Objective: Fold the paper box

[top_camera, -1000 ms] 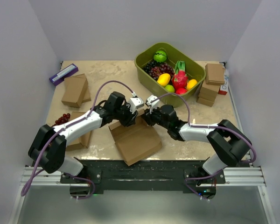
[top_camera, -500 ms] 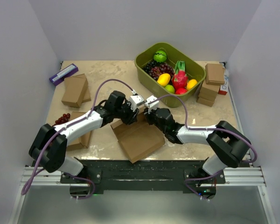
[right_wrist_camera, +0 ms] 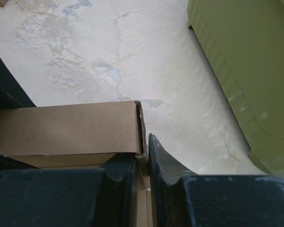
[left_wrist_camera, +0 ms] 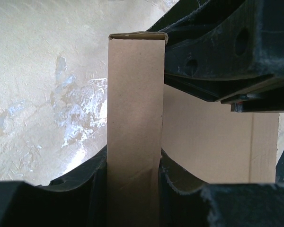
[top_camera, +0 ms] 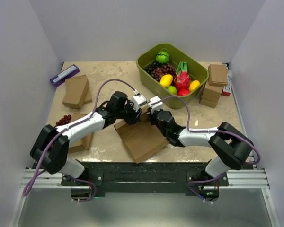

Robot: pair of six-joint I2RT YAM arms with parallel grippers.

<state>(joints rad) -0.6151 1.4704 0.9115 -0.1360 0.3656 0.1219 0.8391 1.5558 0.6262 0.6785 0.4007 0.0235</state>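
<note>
paper box point(top_camera: 143, 141): thin brown cardboard, matt; I see smooth faces with a faint fibre fleck and raw cut edges.
table point(top_camera: 109, 78): beige mottled stone-look top; on my wrist feeds it has a soft sheen.
tub point(right_wrist_camera: 236, 61): olive plastic, ribbed wall, slight gloss.
left gripper point(left_wrist_camera: 134, 165): black plastic fingers, matt and grainy, rough at the edges.
left arm point(top_camera: 85, 124): smooth white plastic shell, lightly glossy; black joints look matt to me.
cable point(top_camera: 102, 92): purple sheath, smooth-looking.

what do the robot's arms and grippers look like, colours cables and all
Both the left arm and right arm have bulky black joints joined by white links. A purple cable loops along each. A small white camera block sits at each wrist. The left gripper and right gripper are black, with rough matte fingers.
</note>
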